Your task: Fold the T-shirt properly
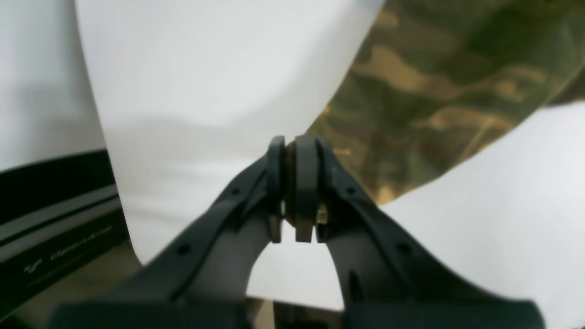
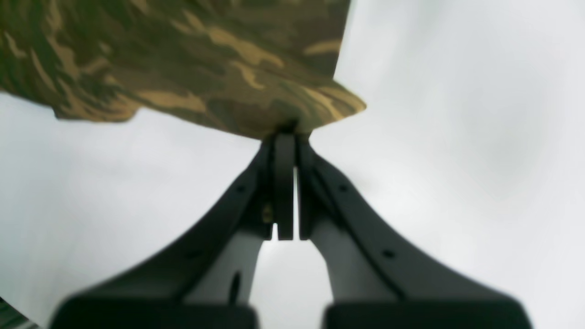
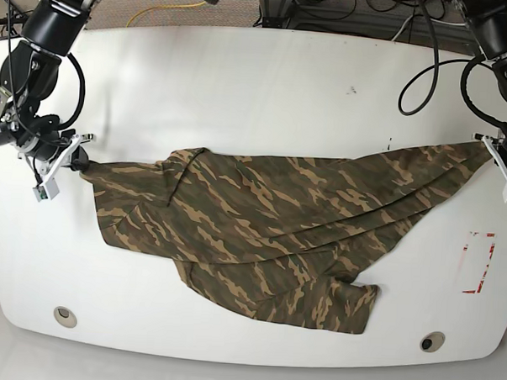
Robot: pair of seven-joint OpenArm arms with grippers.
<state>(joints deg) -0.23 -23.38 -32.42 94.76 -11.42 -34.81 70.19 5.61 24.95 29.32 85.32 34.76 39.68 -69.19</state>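
1. Left wrist view: left gripper is clamped on a corner of the T-shirt, a sliver of cloth showing between the closed pads. From the fingertips the fabric fans away forward and to the right, over the white table.
2. Right wrist view: right gripper is pinched shut on a corner of the T-shirt. The cloth runs forward and to the left of the fingertips; bare table lies to the right.
3. Base view: T-shirt is stretched between right gripper and left gripper, its long axis on the line joining them. A loose lobe sags toward the near table edge. Each arm holds one end, so neither is nearer; the next fold likely turns on this axis.
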